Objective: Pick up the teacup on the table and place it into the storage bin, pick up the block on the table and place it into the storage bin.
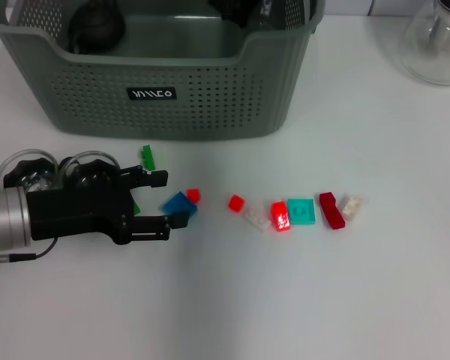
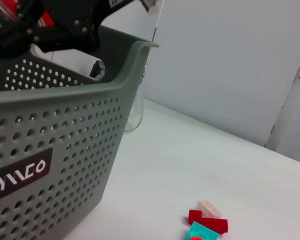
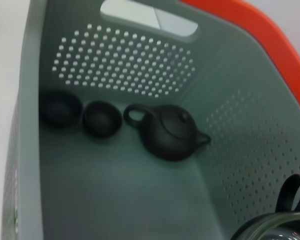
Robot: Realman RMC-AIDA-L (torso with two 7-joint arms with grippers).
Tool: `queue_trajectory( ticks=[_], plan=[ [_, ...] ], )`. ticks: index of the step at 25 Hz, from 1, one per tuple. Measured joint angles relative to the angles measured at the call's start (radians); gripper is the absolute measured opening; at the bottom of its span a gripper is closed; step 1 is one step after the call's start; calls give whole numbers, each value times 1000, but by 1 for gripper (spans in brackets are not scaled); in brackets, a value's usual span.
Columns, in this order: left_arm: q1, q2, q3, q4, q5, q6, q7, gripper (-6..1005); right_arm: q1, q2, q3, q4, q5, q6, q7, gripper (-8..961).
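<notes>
Two dark teacups [image 3: 102, 119] are already sitting in the storage bin [image 1: 180, 105] at the frame's top. The open left gripper [image 1: 162, 200], lower left, is hovering near a blue block [image 1: 179, 203]; other blocks are lying loose.

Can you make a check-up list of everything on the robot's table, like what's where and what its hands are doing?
Surface: white table, blocks scattered on it.
Job's things: storage bin at the back; inside it a dark teapot and two dark cups. Blue block lies below the left gripper's fingertips; small red block beside it.
Clutter: green block, red block, a row of red, teal, dark red and pale blocks; clear glass vessel at the back right.
Grippers: left gripper open, over the table near the blue block. Right gripper above the bin, fingers not seen.
Cables: thin black cable under the left arm.
Surroundings: white wall panels.
</notes>
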State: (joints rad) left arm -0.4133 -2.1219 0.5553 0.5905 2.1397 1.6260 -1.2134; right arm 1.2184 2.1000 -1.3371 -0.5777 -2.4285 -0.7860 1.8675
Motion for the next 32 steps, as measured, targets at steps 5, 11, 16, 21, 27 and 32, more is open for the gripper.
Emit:
queue_trajectory(
  ticks=[5,11,16,21,27,32],
  plan=[
    [3,-1,0,0,0,0,0,862,-2,0,-8,19,-1,13,-1,60],
    [3,-1,0,-4,0,0,0,861,-8,0,-9,20,-1,11,1,59],
    [2,-1,0,-5,1,0,0,862,-14,0,-10,20,-1,9,19,59],
    [2,-1,0,-9,3,0,0,861,-20,-4,-5,11,-1,3,50,58],
    [2,-1,0,-9,5,0,0,861,-32,-4,-3,-12,-1,2,67,214],
    [4,2,0,-10,3,2,0,862,-85,-3,-5,-141,-2,-38,107,521]
  ],
)
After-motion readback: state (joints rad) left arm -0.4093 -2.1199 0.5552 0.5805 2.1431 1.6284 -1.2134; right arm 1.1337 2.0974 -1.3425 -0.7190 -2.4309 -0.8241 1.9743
